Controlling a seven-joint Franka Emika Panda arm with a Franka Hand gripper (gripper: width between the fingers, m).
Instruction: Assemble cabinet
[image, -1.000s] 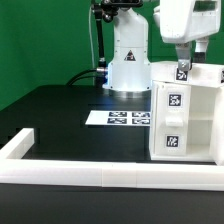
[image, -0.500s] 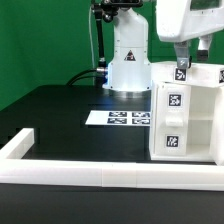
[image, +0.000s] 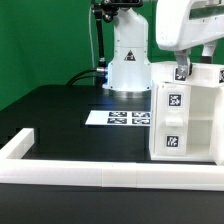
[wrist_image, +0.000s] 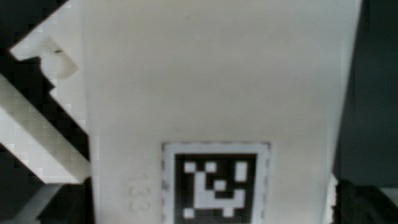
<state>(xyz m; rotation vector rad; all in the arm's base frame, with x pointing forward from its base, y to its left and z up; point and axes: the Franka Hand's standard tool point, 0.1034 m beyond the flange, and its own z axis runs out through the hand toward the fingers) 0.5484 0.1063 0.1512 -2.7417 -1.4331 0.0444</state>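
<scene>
White cabinet (image: 185, 120) stands upright at the exterior view's right, backed against the rail (image: 100, 175); we see the gripper (image: 181, 68) spread just above its top, likely lining up a grasp.

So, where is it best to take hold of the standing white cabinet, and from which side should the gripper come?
Probably from above, on the top edge of the cabinet. It stands upright against the rail, its upper panel edges look thin enough for two fingers, and the open gripper already hangs over that top edge. The broad tagged faces look too wide to pinch.
</scene>
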